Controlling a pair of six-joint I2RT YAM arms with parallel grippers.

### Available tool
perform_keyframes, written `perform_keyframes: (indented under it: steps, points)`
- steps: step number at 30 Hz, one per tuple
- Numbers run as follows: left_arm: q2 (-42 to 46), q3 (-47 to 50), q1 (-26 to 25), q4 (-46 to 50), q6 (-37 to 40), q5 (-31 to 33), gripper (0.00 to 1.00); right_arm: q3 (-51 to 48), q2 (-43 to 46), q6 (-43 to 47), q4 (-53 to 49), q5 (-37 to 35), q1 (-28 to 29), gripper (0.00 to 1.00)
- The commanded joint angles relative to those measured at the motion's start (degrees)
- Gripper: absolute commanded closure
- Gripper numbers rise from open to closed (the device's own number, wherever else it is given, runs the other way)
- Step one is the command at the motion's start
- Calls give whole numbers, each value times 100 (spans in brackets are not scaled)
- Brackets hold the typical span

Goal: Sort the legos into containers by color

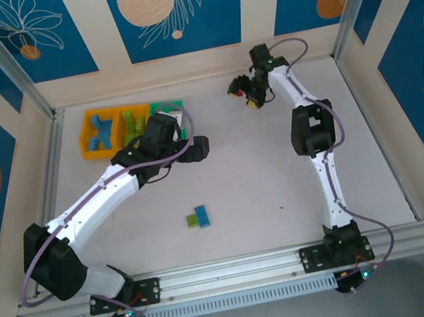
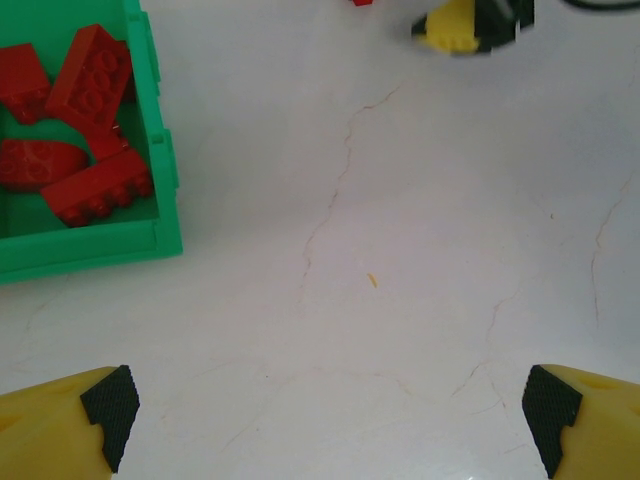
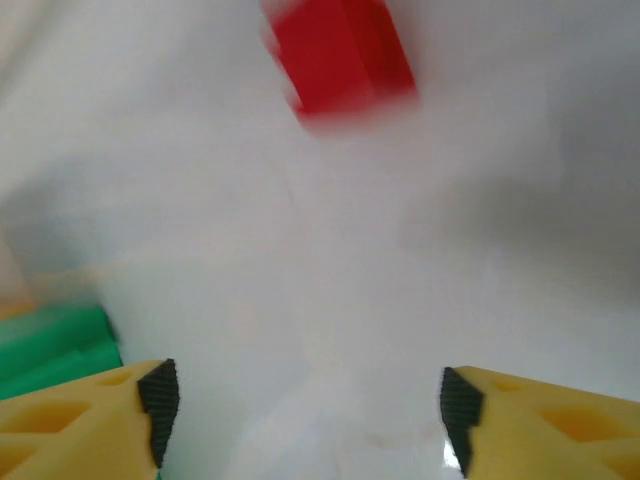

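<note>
Lego (image 3: pixel 345 60) — red, beyond gaping right claw (image 3: pixel 310 400)

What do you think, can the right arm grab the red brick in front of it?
Probably yes: the right gripper is open, with bare table between it and the red brick.

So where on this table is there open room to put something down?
The widest bare stretch of table lies between the left hand and the right arm, beyond the two loose bricks. Another runs between right arm and right rail. Crowded: the far-left corner, where the bins sit partly under the left arm.
</note>
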State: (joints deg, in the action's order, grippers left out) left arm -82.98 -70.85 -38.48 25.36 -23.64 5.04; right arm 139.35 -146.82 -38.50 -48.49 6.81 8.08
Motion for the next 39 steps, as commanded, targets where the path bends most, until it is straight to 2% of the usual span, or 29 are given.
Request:
perform_keyframes:
  steps: [1, 3, 8, 13, 16, 18, 22, 24, 26, 29, 31, 35, 39]
  points:
    - [159, -45, 43, -37, 61, -38, 0, 911, -557, 257, -150, -674, -42, 19]
    - [159, -67, 50, 10, 74, 9, 0, 1054, -705, 473, 100, -1063, -28, 18]
    - [125, -35, 50, 34, 54, 49, 0, 948, -925, 1185, 1010, -1109, 118, 19]
    - [8, -93, 55, 99, 83, 54, 0, 1513, -1371, 1293, 1153, -1402, 240, 24]
    - [-51, -151, 66, 138, 106, 85, 0, 1676, -1465, 994, 1078, -1652, 220, 38]
    - [-91, -172, 88, 130, 120, 96, 0, 1668, -1474, 900, 996, -1565, 229, 57]
    - [-192, -266, 139, 157, 171, 98, 0, 1604, -1455, 722, 711, -1338, 222, 71]
    - [-251, -323, 185, 171, 234, 53, 0, 1593, -1446, 721, 636, -1322, 234, 70]
    - [-300, -381, 254, 185, 313, -40, 0, 1591, -1437, 765, 596, -1347, 235, 56]
    - [-361, -408, 354, 162, 351, -203, 0, 1594, -1437, 744, 543, -1342, 229, 51]
    - [-368, -412, 420, 168, 364, -287, 0, 1565, -1448, 666, 455, -1258, 229, 52]
    - [-303, -349, 531, 169, 371, -387, 0, 1514, -1465, 481, 387, -1073, 218, 66]
    - [-198, -259, 663, 168, 369, -507, 0, 1430, -1465, 191, 124, -848, 186, 69]
